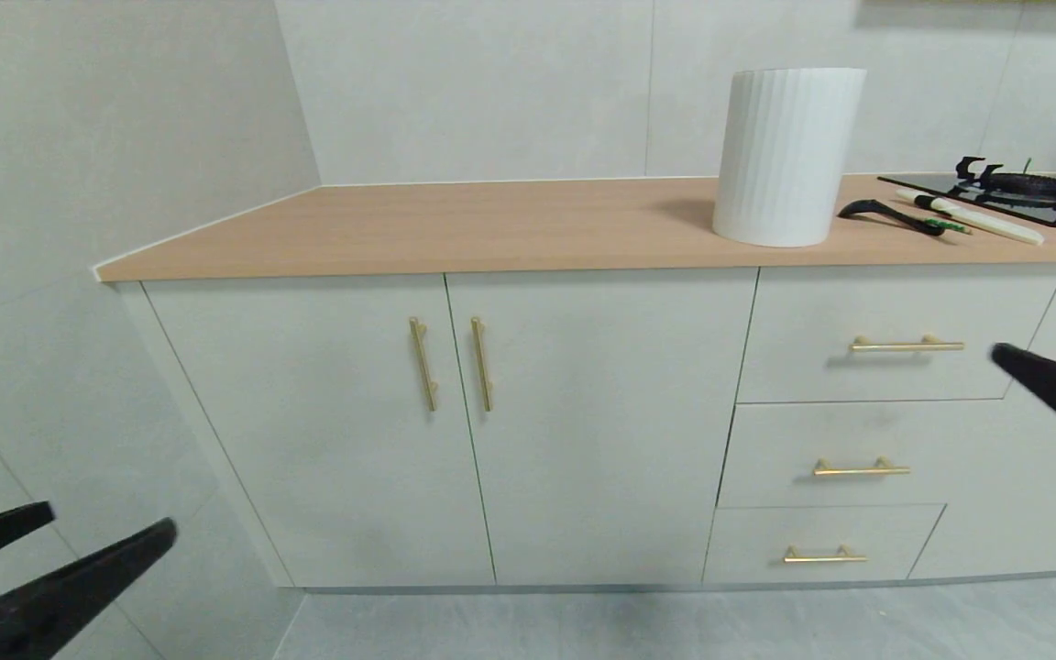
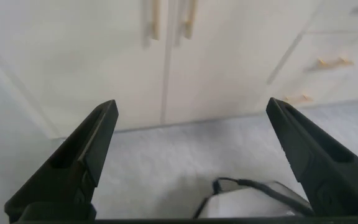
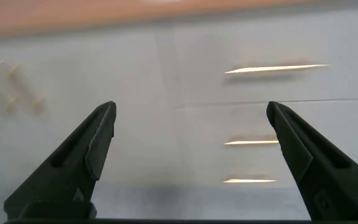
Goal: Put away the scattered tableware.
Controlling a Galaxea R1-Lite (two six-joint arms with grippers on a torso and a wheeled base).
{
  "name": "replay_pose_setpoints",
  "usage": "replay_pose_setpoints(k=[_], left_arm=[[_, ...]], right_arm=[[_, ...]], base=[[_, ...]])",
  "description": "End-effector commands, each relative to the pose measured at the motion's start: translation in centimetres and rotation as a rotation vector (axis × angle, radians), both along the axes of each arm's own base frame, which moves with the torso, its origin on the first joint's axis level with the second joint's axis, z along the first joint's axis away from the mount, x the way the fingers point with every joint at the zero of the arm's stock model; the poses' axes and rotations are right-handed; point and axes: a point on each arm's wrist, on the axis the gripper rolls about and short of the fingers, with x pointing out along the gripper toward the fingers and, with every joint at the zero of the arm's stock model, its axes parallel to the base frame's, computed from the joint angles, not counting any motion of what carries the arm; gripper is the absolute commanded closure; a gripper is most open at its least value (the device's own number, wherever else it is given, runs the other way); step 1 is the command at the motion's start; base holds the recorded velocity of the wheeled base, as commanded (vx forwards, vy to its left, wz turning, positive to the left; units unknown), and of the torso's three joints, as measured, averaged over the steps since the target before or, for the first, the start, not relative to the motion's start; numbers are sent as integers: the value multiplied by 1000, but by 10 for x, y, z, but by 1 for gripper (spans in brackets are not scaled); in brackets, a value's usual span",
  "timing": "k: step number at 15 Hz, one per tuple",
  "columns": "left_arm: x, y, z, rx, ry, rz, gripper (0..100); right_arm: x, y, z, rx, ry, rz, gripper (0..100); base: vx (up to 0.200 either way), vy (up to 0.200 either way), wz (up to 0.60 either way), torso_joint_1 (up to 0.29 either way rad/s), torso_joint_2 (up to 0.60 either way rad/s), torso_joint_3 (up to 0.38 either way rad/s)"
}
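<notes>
On the wooden counter (image 1: 491,225) a black spoon (image 1: 890,214) and a white-handled utensil (image 1: 973,216) lie at the right, beside a tall white ribbed holder (image 1: 786,156). My left gripper (image 1: 106,527) hangs low at the left, in front of the cabinet's end, open and holding nothing; the left wrist view shows its fingers (image 2: 82,158) spread over the grey floor. My right gripper (image 3: 191,112) is open and bare, level with the top drawer handle (image 3: 275,68); one of its fingers (image 1: 1055,385) enters from the right edge of the head view.
A black stove grate (image 1: 1028,183) sits on a dark hob at the far right. Below the counter are two cabinet doors with gold handles (image 1: 450,362) and three drawers (image 1: 858,467). A tiled wall closes the left side. Grey floor lies in front.
</notes>
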Motion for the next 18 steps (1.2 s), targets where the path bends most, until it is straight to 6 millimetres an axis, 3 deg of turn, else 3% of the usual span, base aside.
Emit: replay_pose_setpoints(k=[1, 2, 3, 5, 6, 9, 12, 15, 16, 18], left_arm=[[-78, 33, -14, -33, -215, 120, 0], [-92, 35, -24, -27, -219, 177, 0], [-102, 36, -32, -26, -232, 215, 0], [-118, 34, -47, -15, -282, 295, 0], [-119, 33, -53, 18, -282, 336, 0], [-128, 27, -71, 131, -323, 409, 0], [-120, 29, -82, 167, -290, 545, 0], [-97, 28, -117, 207, -222, 472, 0], [-88, 27, -132, 209, -238, 414, 0], [-82, 26, -138, 194, -288, 369, 0]], right_arm=[[-106, -32, -10, -46, -189, -212, 0], [-140, -31, -25, -114, -172, -217, 0], [-161, -31, -41, -165, -143, -223, 0], [-192, -30, -66, -207, -127, -225, 0], [-197, -31, -72, -207, -131, -218, 0], [-184, -32, -95, -206, -53, -205, 0], [-172, -32, -113, -182, -19, -209, 0], [-152, -32, -146, -179, -20, -204, 0], [-148, -31, -147, -170, -87, -167, 0], [-148, -29, -149, -164, -67, -94, 0]], base=[[0, 0, 0, 0, 0, 0], [0, 0, 0, 0, 0, 0], [0, 0, 0, 0, 0, 0], [0, 0, 0, 0, 0, 0], [0, 0, 0, 0, 0, 0], [0, 0, 0, 0, 0, 0], [0, 0, 0, 0, 0, 0], [0, 0, 0, 0, 0, 0], [0, 0, 0, 0, 0, 0], [0, 0, 0, 0, 0, 0]])
